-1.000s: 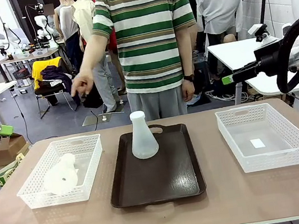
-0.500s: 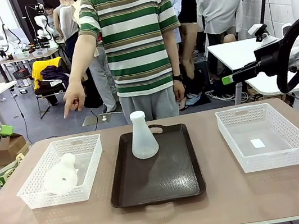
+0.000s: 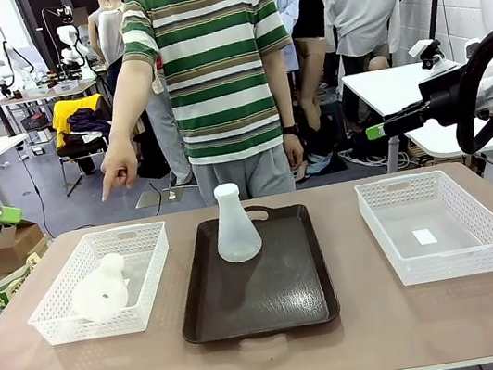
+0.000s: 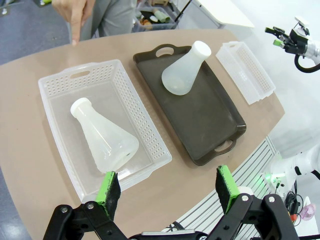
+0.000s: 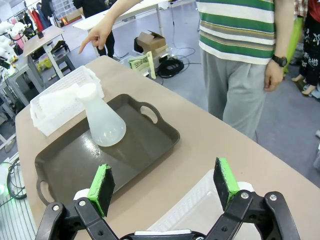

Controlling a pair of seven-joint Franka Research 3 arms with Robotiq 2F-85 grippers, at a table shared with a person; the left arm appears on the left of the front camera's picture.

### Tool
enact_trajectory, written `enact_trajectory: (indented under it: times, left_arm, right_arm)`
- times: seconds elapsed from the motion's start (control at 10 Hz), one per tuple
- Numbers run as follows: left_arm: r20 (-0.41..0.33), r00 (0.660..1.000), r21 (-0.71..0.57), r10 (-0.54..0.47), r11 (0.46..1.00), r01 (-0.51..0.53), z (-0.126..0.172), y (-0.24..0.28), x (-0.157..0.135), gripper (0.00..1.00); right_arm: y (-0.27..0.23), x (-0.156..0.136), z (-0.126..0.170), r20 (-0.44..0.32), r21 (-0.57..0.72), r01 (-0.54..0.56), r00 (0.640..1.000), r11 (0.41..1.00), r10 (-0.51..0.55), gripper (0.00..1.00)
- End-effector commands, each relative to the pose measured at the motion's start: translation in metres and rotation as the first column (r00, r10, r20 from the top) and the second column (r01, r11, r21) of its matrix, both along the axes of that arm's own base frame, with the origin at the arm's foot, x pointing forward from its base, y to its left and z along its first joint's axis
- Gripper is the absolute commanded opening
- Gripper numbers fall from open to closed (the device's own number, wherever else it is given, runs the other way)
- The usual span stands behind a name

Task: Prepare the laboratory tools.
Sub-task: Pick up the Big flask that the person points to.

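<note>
1. Since a second ago, the person's hand (image 3: 118, 175) has swung out left of the dark tray (image 3: 275, 307), pointing down toward the white basket (image 3: 57, 323) beside it.
2. One flask (image 3: 235, 224) stands upright on the tray's far half; the other flask (image 3: 99, 288) lies sideways in that basket.
3. Left gripper (image 4: 167, 191), left of the basket, and right gripper (image 5: 164, 189), right of the tray, both gape empty.
4. Advice: pinch the lying flask's neck, then lift it clear of the basket wall.
</note>
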State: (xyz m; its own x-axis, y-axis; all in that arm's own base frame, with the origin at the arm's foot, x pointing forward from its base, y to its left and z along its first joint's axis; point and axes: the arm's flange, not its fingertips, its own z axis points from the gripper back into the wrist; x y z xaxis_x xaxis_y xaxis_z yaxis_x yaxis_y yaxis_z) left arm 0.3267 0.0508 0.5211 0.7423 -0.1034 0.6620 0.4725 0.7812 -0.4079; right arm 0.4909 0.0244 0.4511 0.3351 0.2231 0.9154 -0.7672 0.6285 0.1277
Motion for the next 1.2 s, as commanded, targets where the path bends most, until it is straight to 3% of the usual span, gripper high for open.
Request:
enact_trajectory:
  times: [0.0, 0.5, 0.7, 0.9, 1.1]
  left_arm:
    - [0.012, 1.0, -0.008, -0.021, 1.0, 0.021, -0.001, 0.003, 0.001, 1.0]
    - [0.0, 1.0, 0.0, 0.0, 1.0, 0.0, 0.0, 0.0, 0.0, 1.0]
    - [-0.14, 0.988, 0.121, 0.067, 0.991, -0.051, 0.002, -0.037, 0.04, 1.0]
    - [-0.261, 0.945, 0.258, 0.199, 0.957, -0.13, 0.004, -0.077, 0.081, 1.0]
    - [-0.334, 0.867, 0.393, 0.369, 0.891, -0.228, 0.004, -0.105, 0.116, 1.0]
  right_arm:
    - [0.0, 0.001, 0.003, -0.009, -0.011, 0.007, 1.0, 1.0, -0.007, 1.0]
    - [0.0, 0.001, 0.003, -0.009, -0.011, 0.007, 1.0, 1.0, -0.007, 1.0]
    - [0.0, 0.001, 0.003, -0.009, -0.011, 0.007, 1.0, 1.0, -0.007, 1.0]
    - [0.0, 0.001, 0.003, -0.009, -0.011, 0.007, 1.0, 1.0, -0.007, 1.0]
    - [0.0, 0.001, 0.003, -0.009, -0.011, 0.007, 1.0, 1.0, -0.007, 1.0]
